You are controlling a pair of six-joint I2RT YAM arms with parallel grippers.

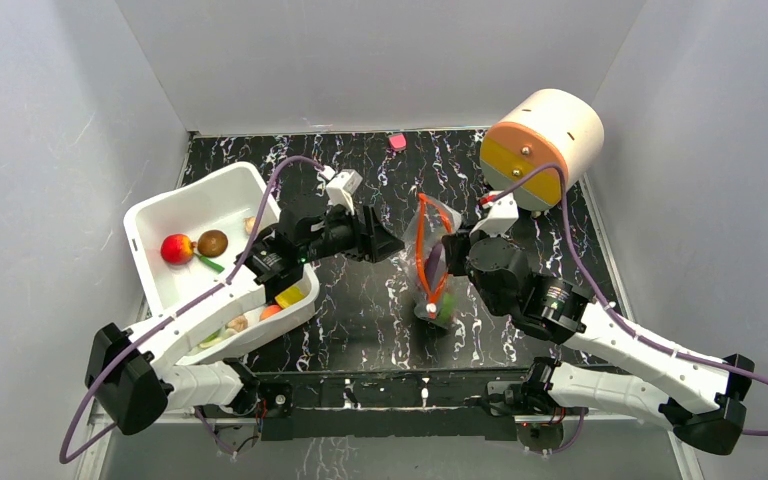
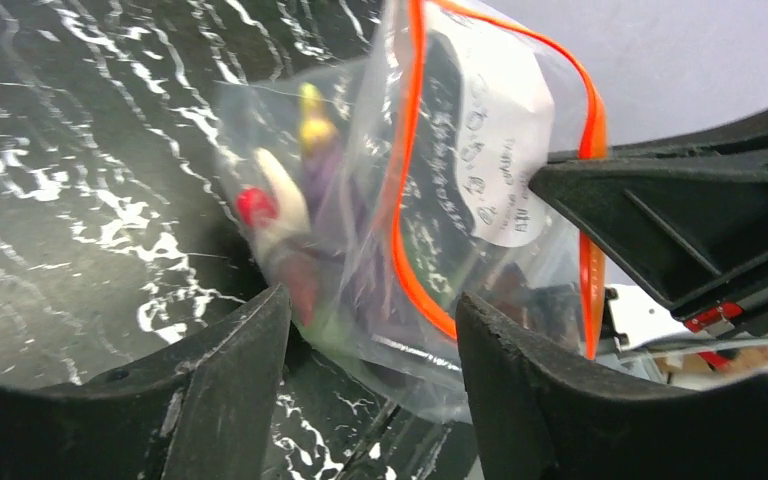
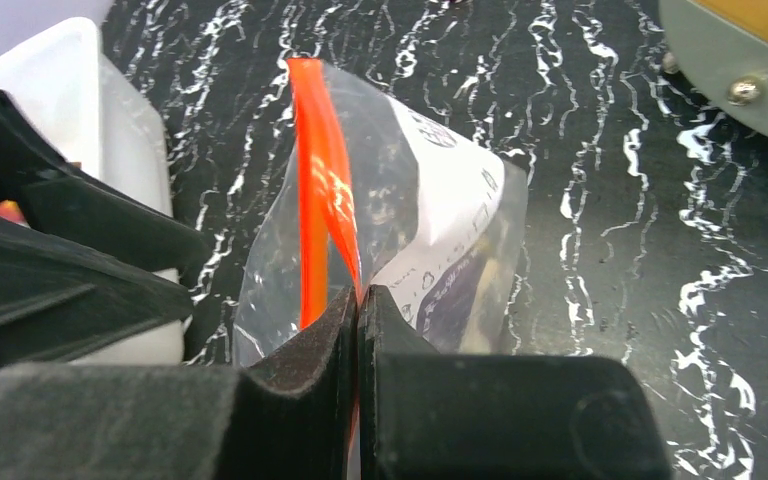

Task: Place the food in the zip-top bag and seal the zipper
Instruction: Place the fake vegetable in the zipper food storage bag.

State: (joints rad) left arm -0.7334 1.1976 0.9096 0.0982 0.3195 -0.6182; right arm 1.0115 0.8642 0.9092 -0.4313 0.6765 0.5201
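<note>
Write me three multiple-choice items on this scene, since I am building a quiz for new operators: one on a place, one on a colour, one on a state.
1. The red apple lies:
A. in the white tub
B. in a blue bowl
C. on a wooden shelf

2. The zipper on the zip-top bag is:
A. blue
B. orange-red
C. green

3. The right pincer is:
A. wide open and empty
B. holding an apple
C. shut on the bag's zipper edge

Answers:
1 A: the top view shows the apple on the tub's floor, left of the bag.
2 B: both wrist views show a bright orange-red strip along the bag's mouth.
3 C: the right wrist view shows its fingers pressed together with the strip pinched between them.
</note>
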